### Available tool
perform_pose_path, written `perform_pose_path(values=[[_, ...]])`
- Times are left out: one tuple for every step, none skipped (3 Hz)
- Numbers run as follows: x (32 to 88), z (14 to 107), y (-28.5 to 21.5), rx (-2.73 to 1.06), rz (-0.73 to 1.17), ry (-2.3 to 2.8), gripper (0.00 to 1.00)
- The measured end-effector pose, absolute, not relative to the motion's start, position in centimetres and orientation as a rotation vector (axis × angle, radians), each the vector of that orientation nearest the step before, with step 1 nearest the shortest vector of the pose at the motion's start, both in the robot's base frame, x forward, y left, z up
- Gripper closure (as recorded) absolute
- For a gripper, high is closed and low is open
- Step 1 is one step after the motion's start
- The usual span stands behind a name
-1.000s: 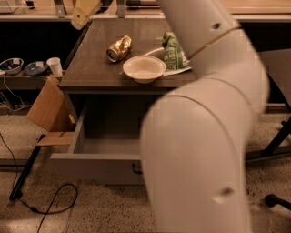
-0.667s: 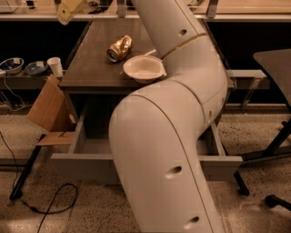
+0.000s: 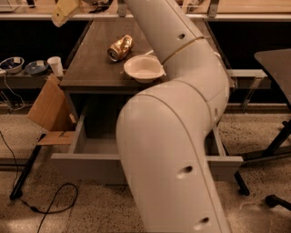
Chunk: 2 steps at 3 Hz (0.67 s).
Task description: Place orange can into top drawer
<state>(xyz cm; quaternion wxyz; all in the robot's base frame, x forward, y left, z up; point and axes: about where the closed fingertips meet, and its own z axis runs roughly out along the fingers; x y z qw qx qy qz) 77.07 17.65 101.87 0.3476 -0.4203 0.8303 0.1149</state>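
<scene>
The orange can (image 3: 120, 48) lies on its side on the dark tabletop (image 3: 91, 68), just behind and left of the white bowl (image 3: 143, 68). The top drawer (image 3: 86, 160) is pulled open below the table, its grey inside showing at the left; my arm hides its middle and its handle. My gripper (image 3: 64, 11) is at the top left, above the table's far left corner and well left of the can. My large white arm (image 3: 177, 123) fills the centre of the view.
A cardboard flap (image 3: 49, 109) leans at the table's left side. A white cup (image 3: 55, 66) and bowls (image 3: 12, 64) stand on a low shelf at left. A black cable (image 3: 50, 207) lies on the floor. A chair base (image 3: 273, 150) is at right.
My arm has swung across the view and now hides the green snack bag and more of the drawer. The gripper has shifted left. The can and the bowl have not moved.
</scene>
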Motion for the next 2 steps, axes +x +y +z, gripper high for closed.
perform_pose_path(values=[[77.7,99.8,18.6,-0.9,0.4,2.187,0.0],[77.4,97.5,18.4,-0.718,0.506,2.201,0.0]])
